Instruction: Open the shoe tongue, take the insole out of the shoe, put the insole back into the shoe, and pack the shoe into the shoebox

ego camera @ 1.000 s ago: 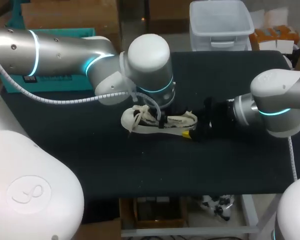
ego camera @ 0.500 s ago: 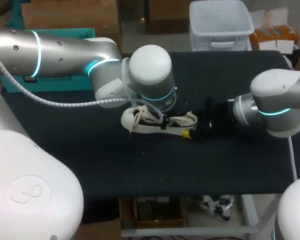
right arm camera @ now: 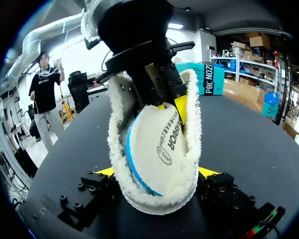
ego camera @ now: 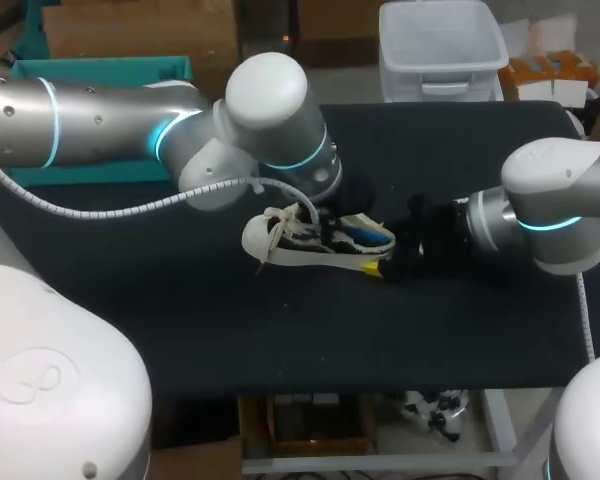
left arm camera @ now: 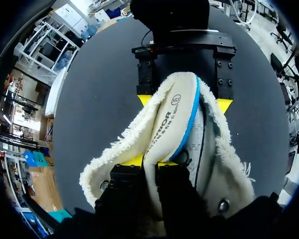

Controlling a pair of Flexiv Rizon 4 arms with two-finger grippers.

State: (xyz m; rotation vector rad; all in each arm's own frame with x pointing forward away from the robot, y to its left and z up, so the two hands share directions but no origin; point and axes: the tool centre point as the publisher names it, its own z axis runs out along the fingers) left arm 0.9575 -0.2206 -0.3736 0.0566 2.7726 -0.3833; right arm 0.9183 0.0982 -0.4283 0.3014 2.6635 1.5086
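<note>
A white fleece-lined sneaker [ego camera: 280, 240] lies on its sole mid-table, toe to the left. My left gripper [ego camera: 325, 222] hangs over its opening, shut on one end of the cream insole [left arm camera: 164, 129] with a blue edge. That insole [ego camera: 365, 236] stands tilted up out of the shoe [left arm camera: 224, 169], its other end still inside. At the heel sits my right gripper [ego camera: 380, 268], its yellow tips pressed against both sides of the shoe [right arm camera: 117, 134]. From the right gripper [right arm camera: 157, 174], the insole [right arm camera: 159, 144] rises to the left gripper [right arm camera: 169, 102].
The black tabletop [ego camera: 180, 330] spreads around the shoe on all sides. A teal box [ego camera: 110, 70] stands by the back left edge. A clear plastic bin [ego camera: 440, 45] stands behind the back edge.
My left gripper closed on the insole, then the arm drew back and up to the left. The insole's blue edge now shows above the shoe. The right arm kept still.
</note>
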